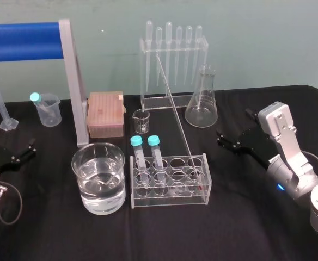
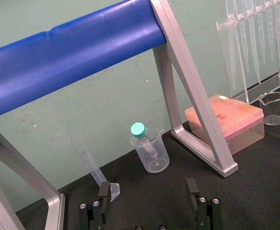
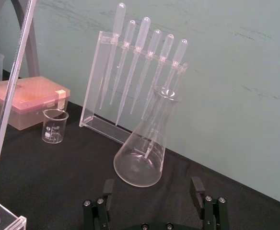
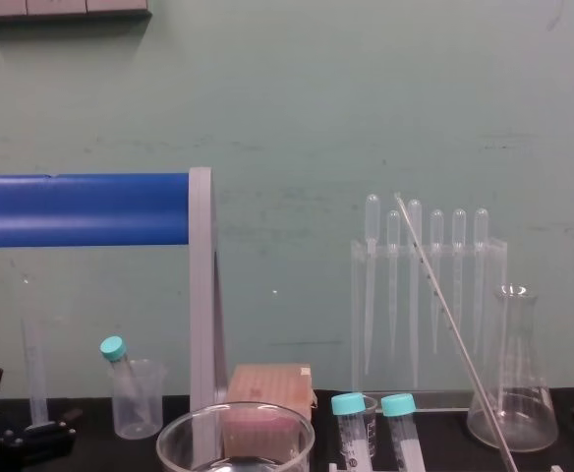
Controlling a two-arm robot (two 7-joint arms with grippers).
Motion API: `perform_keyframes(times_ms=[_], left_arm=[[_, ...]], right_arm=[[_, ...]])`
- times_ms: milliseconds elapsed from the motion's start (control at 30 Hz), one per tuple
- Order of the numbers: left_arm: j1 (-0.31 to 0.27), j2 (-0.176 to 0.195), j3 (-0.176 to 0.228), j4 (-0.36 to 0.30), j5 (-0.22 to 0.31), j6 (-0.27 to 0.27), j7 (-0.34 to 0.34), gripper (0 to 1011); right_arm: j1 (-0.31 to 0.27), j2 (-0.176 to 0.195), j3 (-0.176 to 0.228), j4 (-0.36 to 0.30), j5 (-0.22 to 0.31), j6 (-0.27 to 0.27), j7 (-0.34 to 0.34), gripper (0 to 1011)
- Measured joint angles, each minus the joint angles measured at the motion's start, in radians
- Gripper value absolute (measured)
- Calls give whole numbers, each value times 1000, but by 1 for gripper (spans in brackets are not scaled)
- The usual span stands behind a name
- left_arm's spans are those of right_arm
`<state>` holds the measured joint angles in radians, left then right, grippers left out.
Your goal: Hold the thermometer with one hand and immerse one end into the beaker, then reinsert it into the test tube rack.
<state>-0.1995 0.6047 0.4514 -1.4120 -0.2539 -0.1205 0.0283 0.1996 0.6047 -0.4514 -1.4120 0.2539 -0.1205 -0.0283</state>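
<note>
Thermometer, a thin clear rod, leans in the far-right hole of the rack, which stands beside the water-filled beaker. My left gripper and right gripper are wide open at the sides of the bench.

The beaker and thermometer are clear, glossy glass — the rack smooth transparent plastic — on matt black cloth.

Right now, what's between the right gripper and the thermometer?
In the head view, bare cloth lies between the right gripper and the thermometer; the flask stands farther back. The left gripper rests far left.
</note>
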Motion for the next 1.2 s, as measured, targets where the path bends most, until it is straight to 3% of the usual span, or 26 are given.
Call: perform_keyframes(times_ms=[1200], left_arm=[[0, 0, 0, 0, 0, 0, 0, 1008]], right_arm=[[0, 0, 0, 0, 0, 0, 0, 1003]])
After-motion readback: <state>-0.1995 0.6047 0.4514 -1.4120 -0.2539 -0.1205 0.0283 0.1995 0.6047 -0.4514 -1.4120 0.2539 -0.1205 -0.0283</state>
